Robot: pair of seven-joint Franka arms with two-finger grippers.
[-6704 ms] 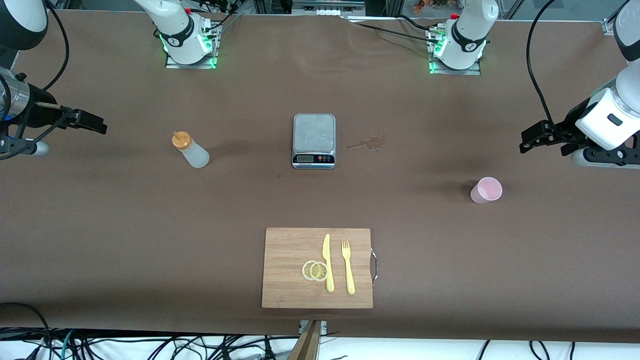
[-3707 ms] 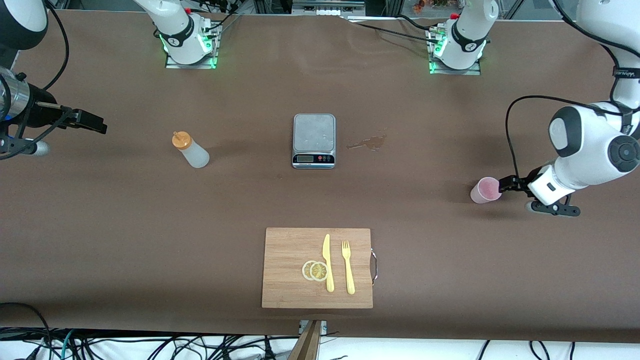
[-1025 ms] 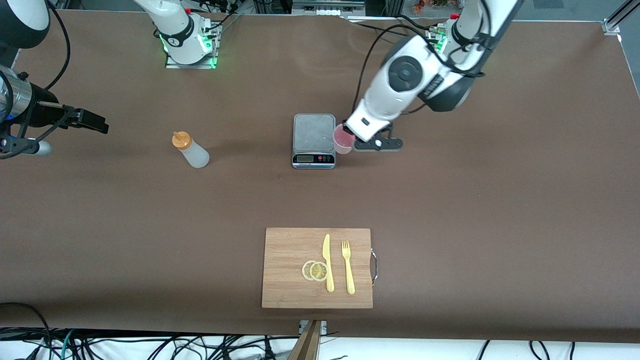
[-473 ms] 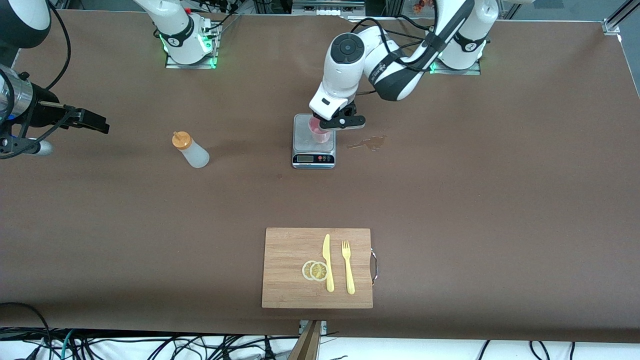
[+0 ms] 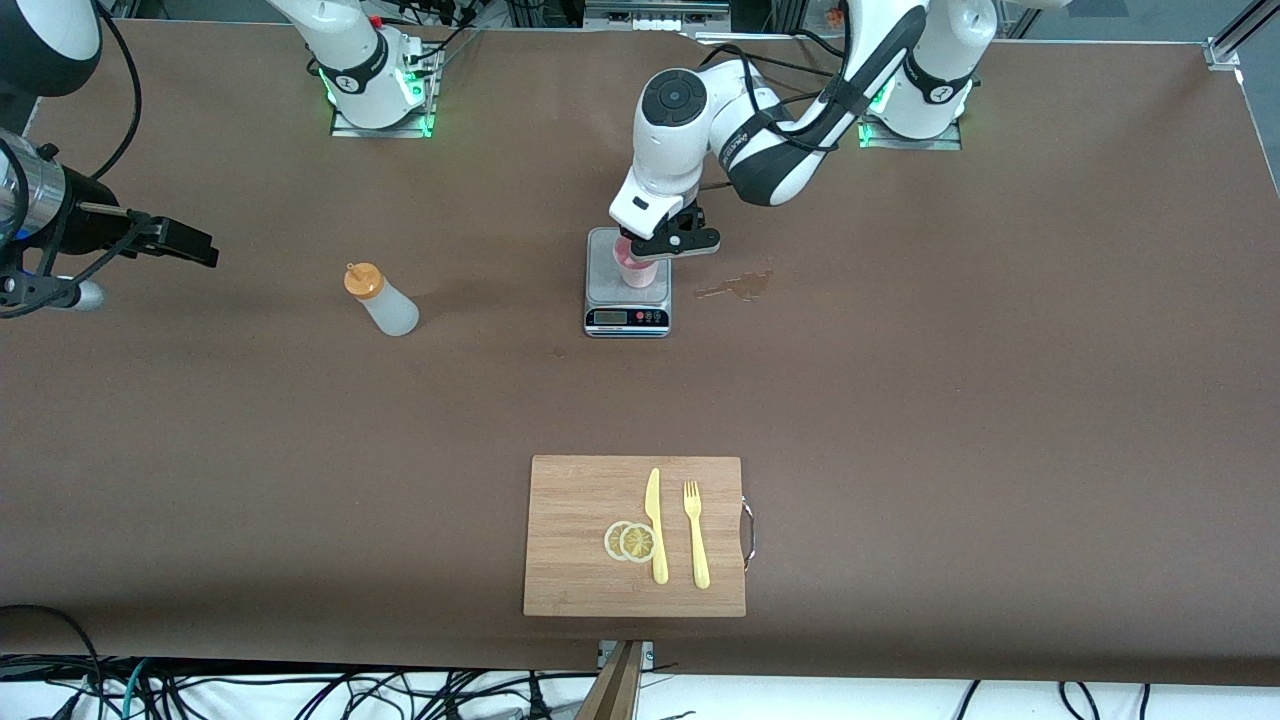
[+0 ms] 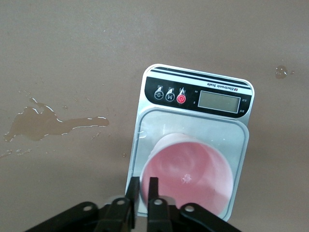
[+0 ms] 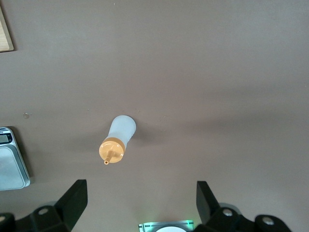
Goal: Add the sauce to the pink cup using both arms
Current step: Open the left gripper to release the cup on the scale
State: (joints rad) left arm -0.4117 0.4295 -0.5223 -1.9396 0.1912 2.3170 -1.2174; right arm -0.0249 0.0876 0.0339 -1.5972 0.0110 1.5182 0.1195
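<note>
The cup (image 5: pixel 634 268) stands upright on the scale (image 5: pixel 627 300), near the middle of its platform, with the display clear of it. The left gripper (image 6: pixel 143 191) is down at the cup's rim, one finger inside the wall and one outside with only a thin gap between them; whether they pinch the wall or have just let go cannot be told. The step in hand looks like setting the cup down and freeing it. To do that well, the fingers should part fully before the arm rises, and the rise should be straight up, since a light, tapered plastic cup would tip or slide off the platform if a finger dragged on its wall. The spill (image 5: pixel 735 287) lies on the table beside the scale, toward the left arm's end, so the arm had best not sweep low across it. The bottle (image 5: pixel 382 299) stands upright on the table toward the right arm's end, untouched and well apart from the scale. The right gripper (image 7: pixel 137 203) waits high over that end of the table with its jaws wide and empty, and the bottle shows below it in its wrist view. No sauce is in the cup yet.
</note>
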